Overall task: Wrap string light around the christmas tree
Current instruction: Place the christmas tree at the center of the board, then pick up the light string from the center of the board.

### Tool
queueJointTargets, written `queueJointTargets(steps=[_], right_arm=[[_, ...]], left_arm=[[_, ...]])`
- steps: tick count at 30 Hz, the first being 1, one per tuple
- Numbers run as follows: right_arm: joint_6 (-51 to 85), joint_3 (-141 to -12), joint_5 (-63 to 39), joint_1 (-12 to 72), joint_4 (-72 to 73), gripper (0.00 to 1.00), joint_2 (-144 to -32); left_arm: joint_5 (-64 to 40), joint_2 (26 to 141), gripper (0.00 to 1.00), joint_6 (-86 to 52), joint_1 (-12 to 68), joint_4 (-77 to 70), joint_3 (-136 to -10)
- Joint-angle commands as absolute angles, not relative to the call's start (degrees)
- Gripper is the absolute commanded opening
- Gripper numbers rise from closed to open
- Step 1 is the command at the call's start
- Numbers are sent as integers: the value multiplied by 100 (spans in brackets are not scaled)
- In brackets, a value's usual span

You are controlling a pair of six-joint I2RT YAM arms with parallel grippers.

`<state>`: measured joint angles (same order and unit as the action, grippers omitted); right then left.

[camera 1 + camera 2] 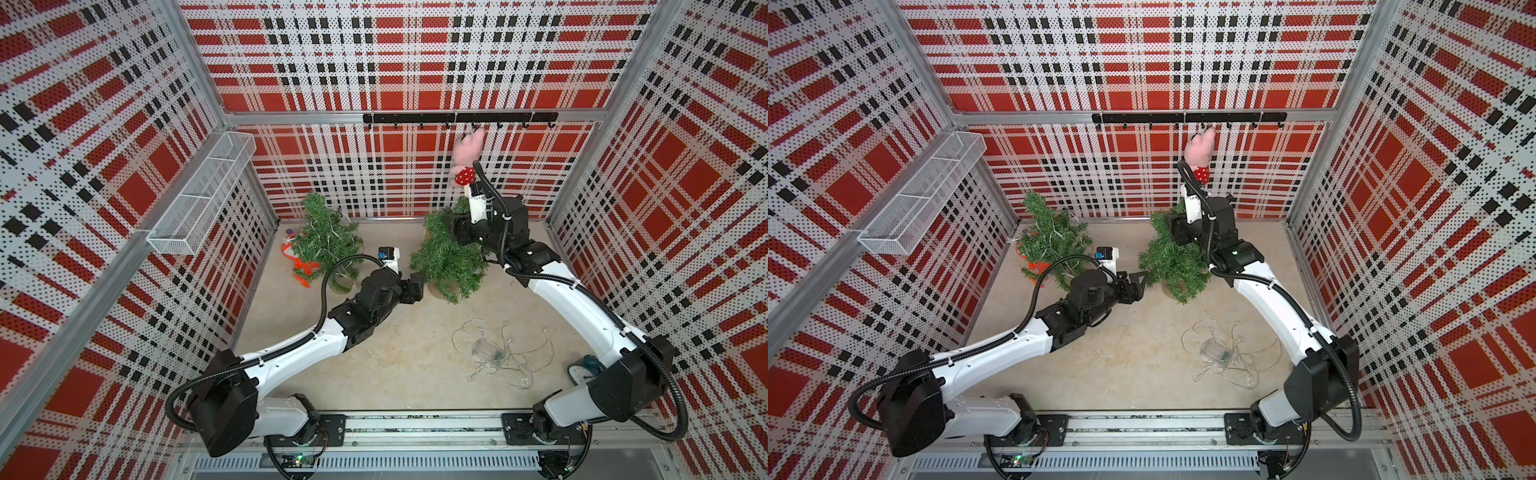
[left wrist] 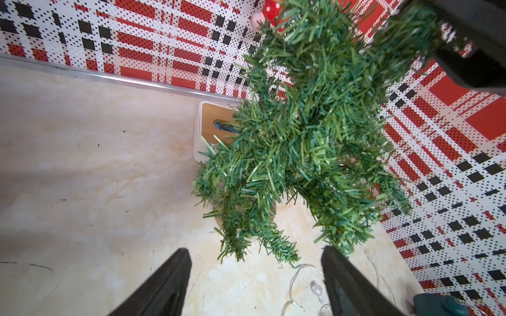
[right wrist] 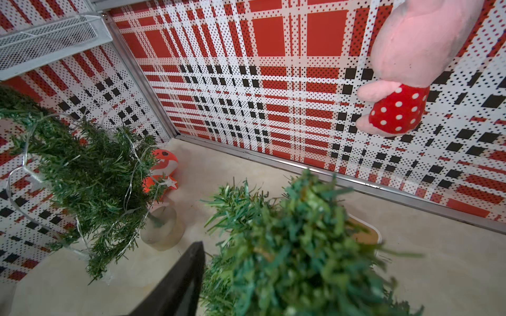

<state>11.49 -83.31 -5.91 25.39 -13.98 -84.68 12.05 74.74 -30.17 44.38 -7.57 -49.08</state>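
A bare green christmas tree (image 1: 449, 257) (image 1: 1173, 262) stands on a round wooden base at the back of the floor, right of centre. My right gripper (image 1: 452, 226) (image 1: 1173, 227) is at its top, open; the tip of the tree (image 3: 295, 260) lies between the jaws. One black finger (image 3: 189, 273) shows beside the foliage and the other is hidden. My left gripper (image 1: 417, 280) (image 2: 256, 253) is open and empty, by the tree's middle branches. The string light (image 1: 498, 353) (image 1: 1221, 353) lies loose in a heap on the floor, with one loop (image 2: 301, 276) near the left fingers.
A second tree (image 1: 326, 241) (image 3: 90, 175) wrapped in wire lights stands at the back left, with an orange toy (image 1: 301, 266) beside it. A pink plush (image 1: 467, 158) hangs from the black hook rail (image 1: 415, 118). A wire basket (image 1: 203, 195) is on the left wall. A white box (image 2: 198, 147) sits behind the bare tree.
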Motion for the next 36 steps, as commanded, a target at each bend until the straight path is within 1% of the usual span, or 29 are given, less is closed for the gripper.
queueJointTargets(steps=[1,3,7,11,15,18,24,29,32,36], right_arm=[[1258,-8606,-776,2571,-1774,72,-8086],[1292,-8648,-722,2570,-1941,75,-7956],[1400,-8560,-656,2558,-2354,78,-7549],[1684,-8254,-611,2500,-2769,78,-7000],[1873,-8171,-492,2504,-3162,78,-6675],[2092,-7945,-96,2481,-3597,77,-6415],[3227,-6168,-1,2163,-4124,71,-5584],[3959,-4873,183,2074,-4174,69,-5034],[4222,-4352,451,2070,-4133,69,-5061],[4455,-3842,659,2022,-3822,70,-5471]], left_arm=[[1241,7304,79,-2953,4403,-668,-4886],[1268,7276,79,-2916,4449,-667,-4911],[1602,7275,79,-2641,4755,-618,-4984],[1815,7335,79,-2461,5173,-725,-4909],[1756,7477,79,-2506,5422,-1043,-4784],[1723,7591,79,-2466,5635,-1147,-4758],[1774,7766,80,-2577,6198,-1584,-4281],[1621,8114,80,-2825,6387,-1814,-4073],[1493,8428,78,-2962,6408,-1817,-4117],[1071,9122,73,-3208,6412,-1433,-4477]])
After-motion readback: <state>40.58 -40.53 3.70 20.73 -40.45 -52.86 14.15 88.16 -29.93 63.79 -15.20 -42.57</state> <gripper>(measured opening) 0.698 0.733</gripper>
